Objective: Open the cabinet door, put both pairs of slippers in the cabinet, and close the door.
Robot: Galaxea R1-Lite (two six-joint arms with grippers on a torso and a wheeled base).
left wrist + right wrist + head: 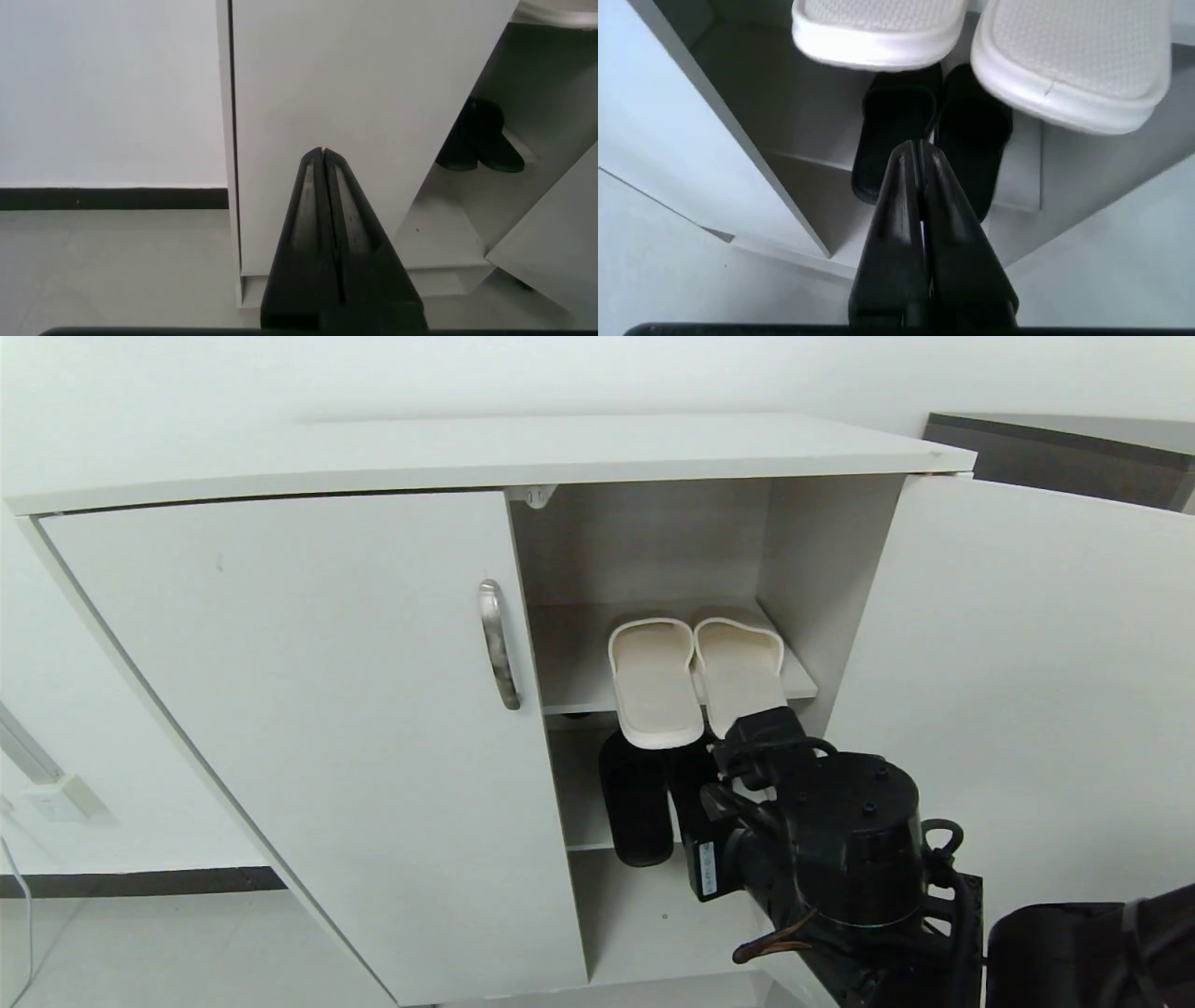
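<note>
The white cabinet (280, 709) has its left door shut and its right door (1027, 681) swung open. A white pair of slippers (695, 677) lies on the upper shelf, heels sticking out over the edge. A black pair of slippers (639, 803) lies on the shelf below. My right gripper (915, 147) is shut and empty, just in front of the black slippers (934, 131) and under the white heels (1074, 56). My left gripper (322, 154) is shut on nothing, low in front of the shut left door (364, 112).
The shut door's metal handle (498, 644) is beside the opening. The bottom compartment (644, 915) holds nothing. The open door stands close to my right arm (840, 840). Pale floor (112, 261) and a white wall with a dark skirting lie to the cabinet's left.
</note>
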